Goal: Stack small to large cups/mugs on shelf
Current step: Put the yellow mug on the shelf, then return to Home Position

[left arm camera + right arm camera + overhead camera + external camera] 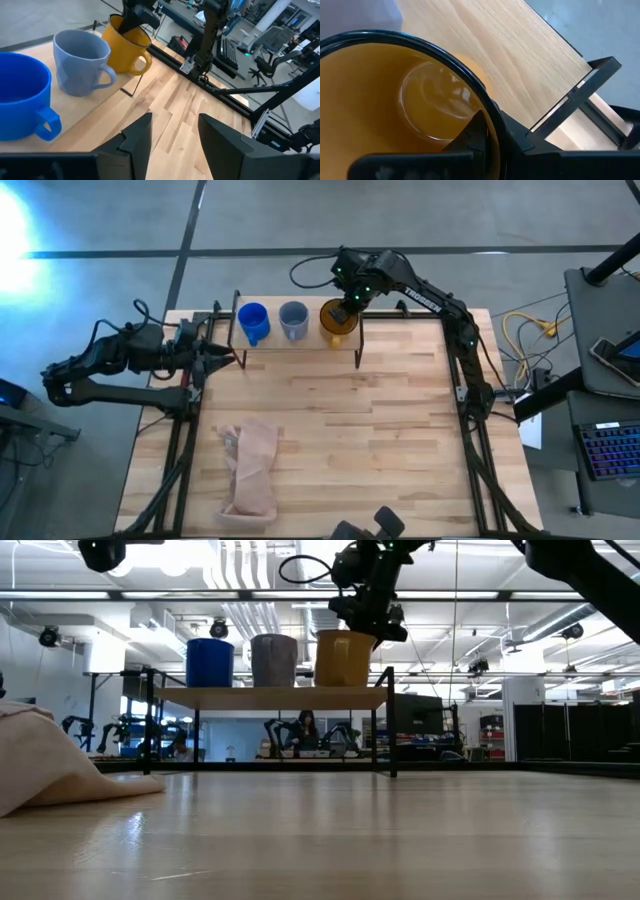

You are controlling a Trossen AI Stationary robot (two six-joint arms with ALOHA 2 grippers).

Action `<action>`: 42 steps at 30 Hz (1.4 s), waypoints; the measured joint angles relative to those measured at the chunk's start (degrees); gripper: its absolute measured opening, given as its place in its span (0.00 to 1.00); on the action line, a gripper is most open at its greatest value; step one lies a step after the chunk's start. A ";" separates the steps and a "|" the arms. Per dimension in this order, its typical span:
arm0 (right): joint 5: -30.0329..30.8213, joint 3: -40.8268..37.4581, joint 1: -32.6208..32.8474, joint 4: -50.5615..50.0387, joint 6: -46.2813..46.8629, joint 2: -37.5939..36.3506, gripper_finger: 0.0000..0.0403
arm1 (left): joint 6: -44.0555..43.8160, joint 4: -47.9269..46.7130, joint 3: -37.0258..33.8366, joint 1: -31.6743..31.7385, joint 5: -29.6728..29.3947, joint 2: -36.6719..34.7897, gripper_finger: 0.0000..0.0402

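Three mugs stand in a row on the shelf (300,343) at the table's far edge: the bright blue mug (252,322) on the left, the grey-blue mug (293,320) in the middle, the yellow-orange mug (338,323) on the right. The low view shows them side by side as the blue mug (210,662), the grey-blue mug (274,660) and the yellow-orange mug (343,658). My right gripper (350,305) is above the yellow-orange mug, shut on it. My left gripper (175,135) is open and holds nothing, off the shelf's left end (225,360). My right gripper holds the yellow-orange mug by its rim (489,106), on its far right side. One finger (472,135) is inside the mug and the other (522,137) outside, coming from above and pointing down. In the low view the mug's base (343,685) is level with the shelf board.
A tan cloth-like bag (250,465) lies near the table's near left corner, also seen in the low view as the bag (40,765). The shelf's black legs (359,350) stand on the tabletop. Bare wood lies between the shelf and the near edge.
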 joint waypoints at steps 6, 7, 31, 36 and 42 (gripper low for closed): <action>-0.09 0.08 -0.17 1.59 -0.07 0.70 0.06 | 0.04 0.66 0.00 -0.02 0.00 -0.11 0.36; -0.09 0.08 -0.17 1.75 -0.07 0.74 0.06 | 0.04 0.74 0.00 -0.02 0.00 -0.17 0.36; 0.74 0.41 -0.31 4.41 1.10 -0.07 0.24 | 0.17 0.85 -0.38 -0.02 -0.47 -0.44 0.36; 3.25 1.43 -0.26 4.66 1.25 -0.87 0.25 | 0.17 0.92 -0.46 -0.02 -0.48 -0.46 0.36; 3.93 1.37 1.59 9.76 0.37 -5.15 0.24 | 0.17 1.13 -0.42 -0.02 -3.43 -0.44 0.36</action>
